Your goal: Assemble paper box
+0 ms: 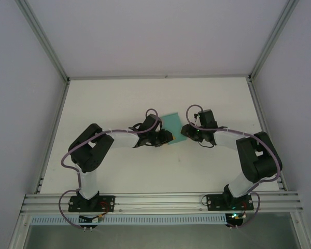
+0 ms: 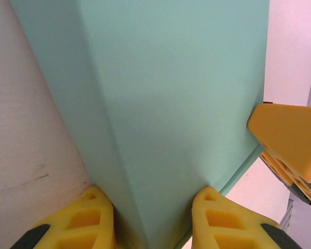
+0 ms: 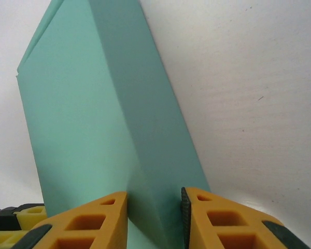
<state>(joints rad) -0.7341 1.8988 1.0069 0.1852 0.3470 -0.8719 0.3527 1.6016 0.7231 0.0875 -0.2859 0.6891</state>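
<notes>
**Inspector:** Report the scene, largest item first.

**Assessor:** White worktop (image 1: 119, 104), walled on three sides. The left arm (image 1: 93, 148) and right arm (image 1: 254, 155) reach inward and meet near its centre. The paper box (image 1: 172, 122) sits between them, a small teal piece just past the centre toward 12 o'clock.

**Inspector:** Direction of the box from each end effector?

**Assessor:** In the top view it lies at about 1 o'clock from the left end effector (image 1: 165, 138) and at about 10 o'clock from the right end effector (image 1: 188, 130). Neither arm is nearer; both are on it.

**Inspector:** State of each?

**Assessor:** Left end effector (image 2: 153, 207): closed on the box, with its yellow fingers (image 2: 90, 220) pressed to either side of a folded edge. Right end effector (image 3: 154, 199): likewise clamped on the box, with its orange fingers (image 3: 96, 220) flanking a fold.

**Inspector:** Long axis?

**Assessor:** In the left wrist view the fold runs away from the fingers toward 12 o'clock. In the right wrist view the other fold leans toward 11 o'clock. The two holds look to sit at neighbouring corners of the same end.

**Inspector:** Judgement?

**Assessor:** The box appears partly formed, with its panels standing at an angle. Whether it rests on the worktop or is lifted, I cannot tell. The next move turns on both arms acting along their own folds; an uneven pull risks creasing the thin board.
</notes>
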